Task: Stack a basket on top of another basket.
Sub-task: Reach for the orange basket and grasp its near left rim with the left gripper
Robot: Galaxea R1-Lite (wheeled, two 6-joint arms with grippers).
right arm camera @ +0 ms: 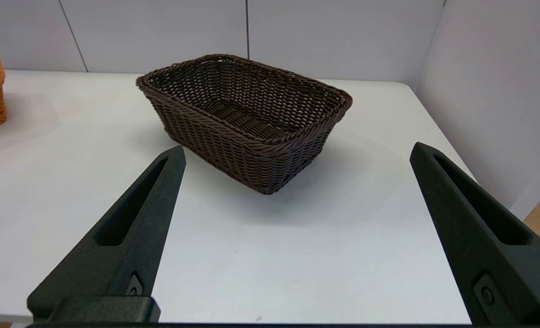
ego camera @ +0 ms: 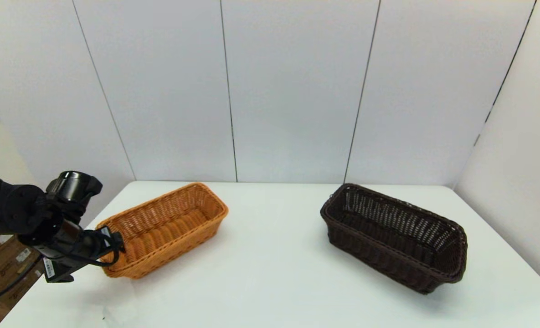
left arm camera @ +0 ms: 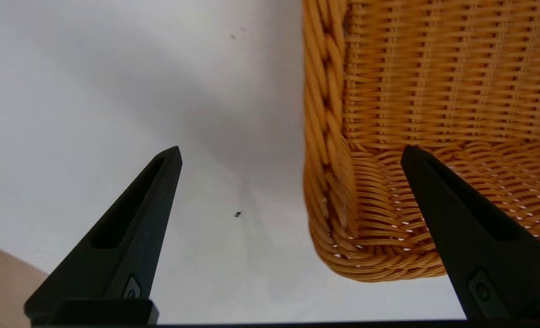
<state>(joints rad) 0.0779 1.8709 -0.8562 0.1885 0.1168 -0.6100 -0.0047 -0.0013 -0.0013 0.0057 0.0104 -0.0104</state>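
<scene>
Orange basket (ego camera: 165, 228) sits near the surface's (ego camera: 270, 282) left edge, left hand (left arm camera: 290, 157) spread astride its corner; brown basket (ego camera: 395, 234) right, right hand (right arm camera: 297, 152) spread.

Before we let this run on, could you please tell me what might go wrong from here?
1. The open left end effector straddles the orange-tan basket's corner rim; closing might drag it, though it is meant to be lifted.
2. The open right end effector is far from it.
</scene>
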